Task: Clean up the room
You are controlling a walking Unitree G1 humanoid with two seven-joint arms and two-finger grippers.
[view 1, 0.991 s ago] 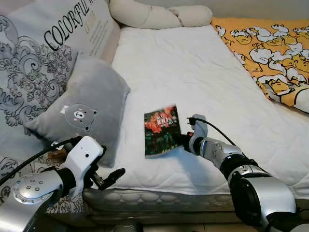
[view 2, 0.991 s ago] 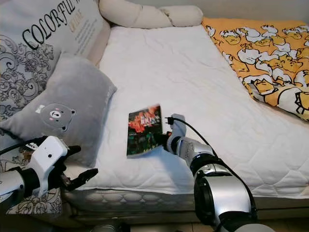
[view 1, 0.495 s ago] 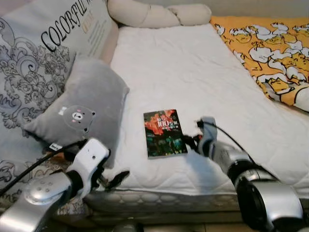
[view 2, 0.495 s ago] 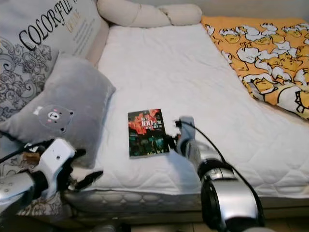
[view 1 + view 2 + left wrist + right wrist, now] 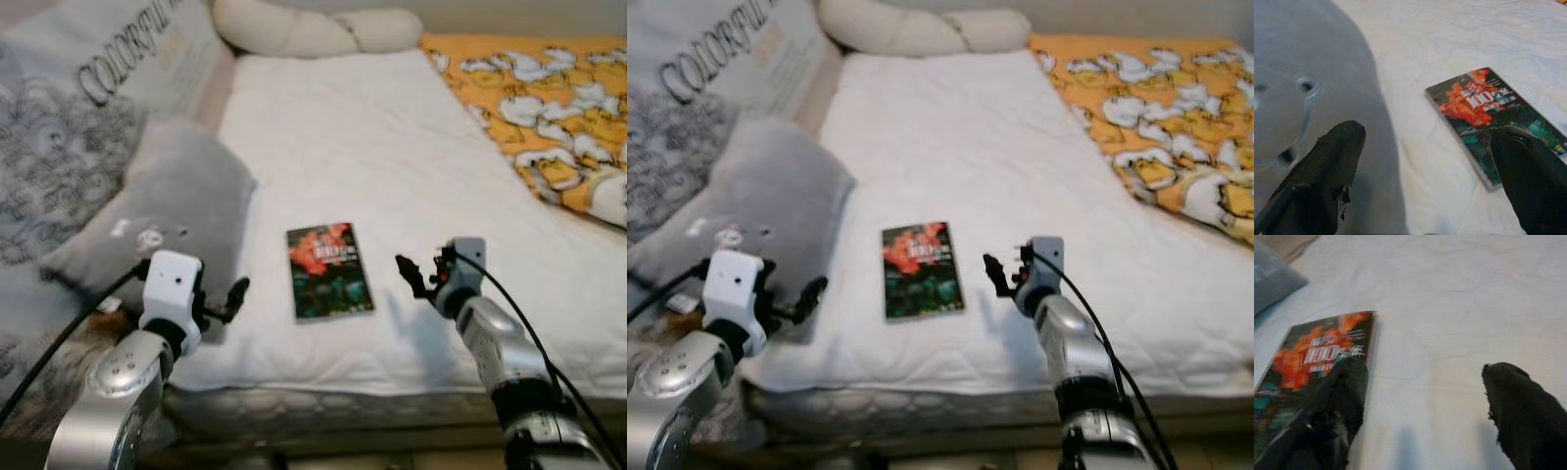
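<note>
Released since a second ago, the book (image 5: 330, 271) now lies flat and face up on the white mattress (image 5: 392, 147) near the bed's near edge, where earlier our right pincer (image 5: 419, 278) held its right edge tilted up. That pincer has drawn back to the right and sits just beside the book without touching it, its two black fingers spread; in its wrist view one finger (image 5: 1337, 416) overlaps the cover's near corner and the other (image 5: 1523, 416) stands over bare quilting. The cover is dark with a red-orange burst and white characters that include "100".

Our left pincer (image 5: 231, 298) is over the near left of the bed, between the grey cushion (image 5: 171, 215) and the book, fingers parted as well (its wrist view has one finger (image 5: 1322, 191) over the cushion and the other (image 5: 1533, 176) over the book's far end). We see a small bear face on the cushion, blurred in the head views.

Further left, a large grey patterned pillow (image 5: 88, 108) with dark lettering leans behind the cushion. At the far end lies a long cream bolster (image 5: 313, 29), and on the far right an orange blanket (image 5: 539, 108) printed with white cartoon figures covers that side of the mattress.
</note>
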